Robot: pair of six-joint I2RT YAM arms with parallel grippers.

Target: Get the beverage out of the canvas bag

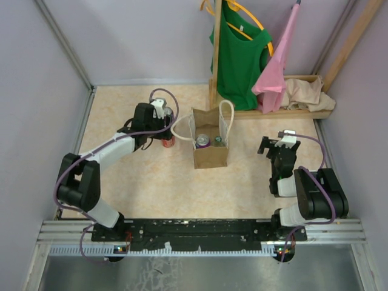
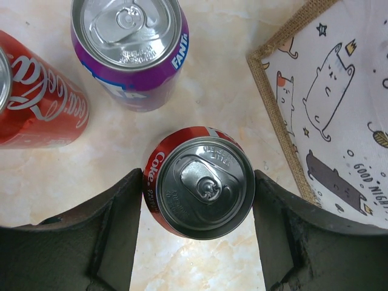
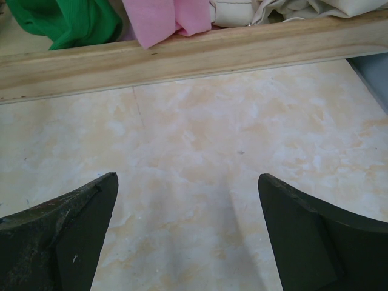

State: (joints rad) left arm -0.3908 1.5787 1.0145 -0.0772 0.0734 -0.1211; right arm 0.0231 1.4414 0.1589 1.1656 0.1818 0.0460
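Note:
The tan canvas bag point(image 1: 210, 154) stands upright mid-table with white looped handles. A purple can and a green-capped bottle show inside it. Its cat-print side fills the right of the left wrist view point(image 2: 333, 109). My left gripper point(image 1: 162, 128) is left of the bag. In its wrist view the left gripper point(image 2: 199, 179) is shut on a red Coke can point(image 2: 203, 185), with both fingers touching its sides. A purple Fanta can point(image 2: 130, 48) and another red Coke can point(image 2: 36, 100) stand just beyond. My right gripper point(image 1: 274, 147) is open and empty over bare table point(image 3: 188, 182).
A wooden rack point(image 1: 285, 112) stands at the back right with a green shirt point(image 1: 239, 54), a pink cloth point(image 1: 276, 66) and a beige cloth heap point(image 1: 309, 94). Its base rail point(image 3: 182, 54) lies ahead of the right gripper. Purple walls enclose the table.

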